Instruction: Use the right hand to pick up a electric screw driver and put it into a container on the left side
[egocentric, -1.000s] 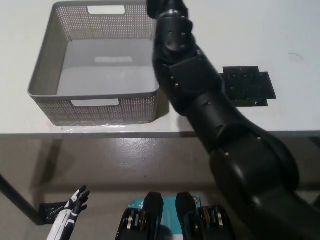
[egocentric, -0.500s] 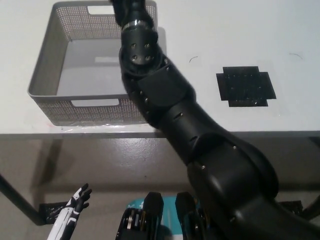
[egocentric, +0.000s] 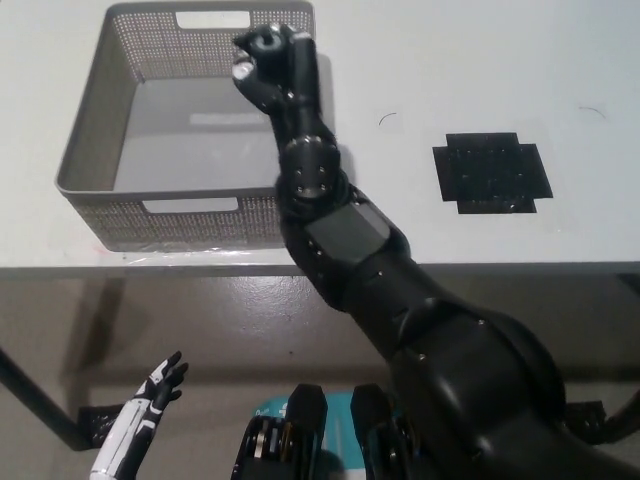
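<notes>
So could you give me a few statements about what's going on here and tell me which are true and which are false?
1. The black right robot hand is over the grey mesh basket. True.
2. The basket's visible floor is full of tools. False: it shows bare.
3. The white left robot hand is reaching into the basket. False: it hangs low at the lower left, below the table edge, fingers apart.
4. A black cross-shaped mat lies on the table right of the basket. True.
5. The right robot hand's fingers are curled closed. True, though whether it holds the screwdriver cannot be told.
</notes>
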